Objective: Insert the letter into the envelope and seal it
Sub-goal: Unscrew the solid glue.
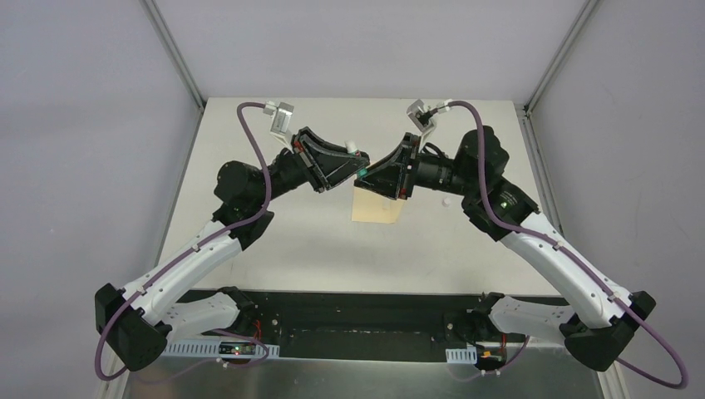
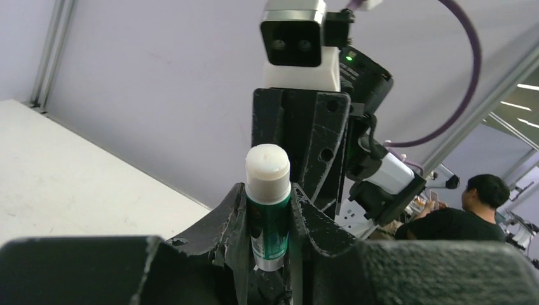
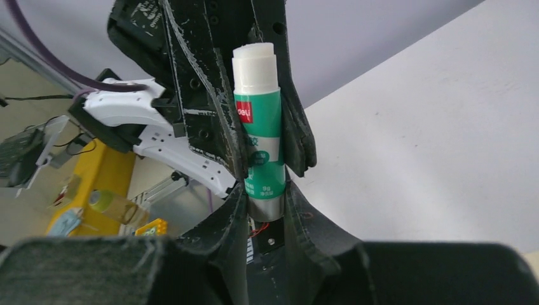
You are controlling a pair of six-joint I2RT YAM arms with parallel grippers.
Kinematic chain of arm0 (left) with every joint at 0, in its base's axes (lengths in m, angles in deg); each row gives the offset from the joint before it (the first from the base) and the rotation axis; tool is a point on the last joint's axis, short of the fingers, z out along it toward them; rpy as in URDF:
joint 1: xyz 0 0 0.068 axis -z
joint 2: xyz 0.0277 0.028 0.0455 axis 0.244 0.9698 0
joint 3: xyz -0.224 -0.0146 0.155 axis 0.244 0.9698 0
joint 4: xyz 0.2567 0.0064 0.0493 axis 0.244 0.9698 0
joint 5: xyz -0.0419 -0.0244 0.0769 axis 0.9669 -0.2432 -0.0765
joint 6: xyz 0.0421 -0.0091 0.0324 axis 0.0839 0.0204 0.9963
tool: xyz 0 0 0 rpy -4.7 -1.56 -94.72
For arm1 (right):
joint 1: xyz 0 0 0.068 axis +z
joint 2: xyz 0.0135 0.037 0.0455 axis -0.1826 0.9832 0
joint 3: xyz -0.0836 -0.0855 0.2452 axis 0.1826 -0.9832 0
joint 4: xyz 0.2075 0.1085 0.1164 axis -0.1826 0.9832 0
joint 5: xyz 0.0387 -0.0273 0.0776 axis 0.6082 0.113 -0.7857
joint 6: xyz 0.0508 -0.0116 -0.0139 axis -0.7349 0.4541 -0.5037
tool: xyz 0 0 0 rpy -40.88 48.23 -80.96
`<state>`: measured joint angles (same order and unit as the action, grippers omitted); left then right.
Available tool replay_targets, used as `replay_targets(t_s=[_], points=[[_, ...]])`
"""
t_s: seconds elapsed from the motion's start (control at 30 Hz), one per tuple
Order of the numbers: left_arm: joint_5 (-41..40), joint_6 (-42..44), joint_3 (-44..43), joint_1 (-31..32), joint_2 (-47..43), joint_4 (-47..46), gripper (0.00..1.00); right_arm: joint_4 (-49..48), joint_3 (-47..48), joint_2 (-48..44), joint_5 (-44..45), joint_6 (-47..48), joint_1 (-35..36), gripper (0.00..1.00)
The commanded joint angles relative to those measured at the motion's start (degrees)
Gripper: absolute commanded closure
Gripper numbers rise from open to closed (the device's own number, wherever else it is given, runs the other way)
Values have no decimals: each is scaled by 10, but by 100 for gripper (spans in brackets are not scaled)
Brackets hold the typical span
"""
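A green glue stick [image 2: 268, 210] with its white top bare is held upright between both grippers, above the table's middle. My left gripper [image 2: 268, 190] is shut on its green body. My right gripper [image 3: 264, 194] is shut on its silver base [image 3: 264, 206], just below the left fingers [image 3: 210, 108]. In the top view the two grippers [image 1: 359, 172] meet tip to tip. The yellow-tan envelope [image 1: 376, 209] lies flat on the table under the right gripper, its upper part and flap hidden. No separate letter shows.
A small white piece [image 1: 446, 202] lies on the table right of the envelope, under the right arm. The white table [image 1: 274, 241] is walled by grey panels at the back and sides. A person [image 2: 467, 210] shows beyond the enclosure.
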<state>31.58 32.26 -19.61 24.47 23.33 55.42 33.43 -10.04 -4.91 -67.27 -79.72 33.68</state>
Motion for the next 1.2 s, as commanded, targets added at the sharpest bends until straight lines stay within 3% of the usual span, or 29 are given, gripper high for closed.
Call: replay_targets(t_s=[0.0, 0.13, 0.3, 0.43, 0.53, 0.7, 1.07, 1.17], points=[[40, 15, 12, 6, -6, -91, 100, -87, -2, -3, -86, -75, -8, 90], [24, 19, 9, 6, -11, -70, 100, -74, 0, -15, -68, -74, -11, 83], [-64, 32, -10, 6, -29, 47, 100, 15, 9, -41, 44, -8, -6, 47], [-150, 39, -70, 6, -23, 195, 100, 81, 20, -55, 186, 46, 16, 35], [-181, 46, -118, 6, -2, 296, 100, 107, 33, -50, 279, 83, 44, 34], [-189, 40, -163, 6, 31, 350, 100, 121, 54, -15, 415, 144, 94, 36], [-192, 26, -187, 6, 67, 365, 100, 118, 99, 64, 544, 213, 168, 38], [-192, 21, -183, 6, 66, 357, 100, 122, 108, 79, 570, 218, 176, 44]])
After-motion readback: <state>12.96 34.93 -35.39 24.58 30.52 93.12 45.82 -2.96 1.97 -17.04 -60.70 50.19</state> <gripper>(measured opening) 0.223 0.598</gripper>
